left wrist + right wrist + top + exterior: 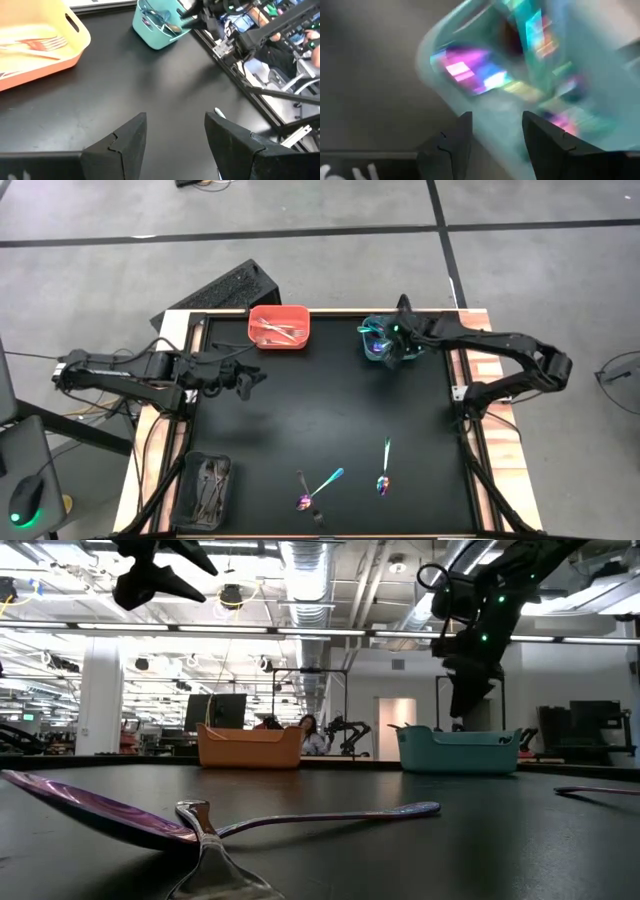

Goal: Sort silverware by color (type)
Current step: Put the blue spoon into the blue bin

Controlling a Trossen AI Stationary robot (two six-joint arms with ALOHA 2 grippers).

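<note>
Red bin sits at the far edge of the black table, left of centre; silver forks lie inside it. Teal bin stands at the far edge toward the right; it holds iridescent pieces, though the close view is too blurred to count them. Black bin is at the near left corner with dark utensils in it.

Loose on the table near the front edge: an iridescent spoon with teal handle, a second iridescent spoon, and a dark piece just beside the first.

Right gripper hangs directly over the teal bin, fingers apart, nothing between them; the arm reaches in from the right edge. Left gripper hovers over bare table near the left edge, fingers spread, empty, arm stretched level.
</note>
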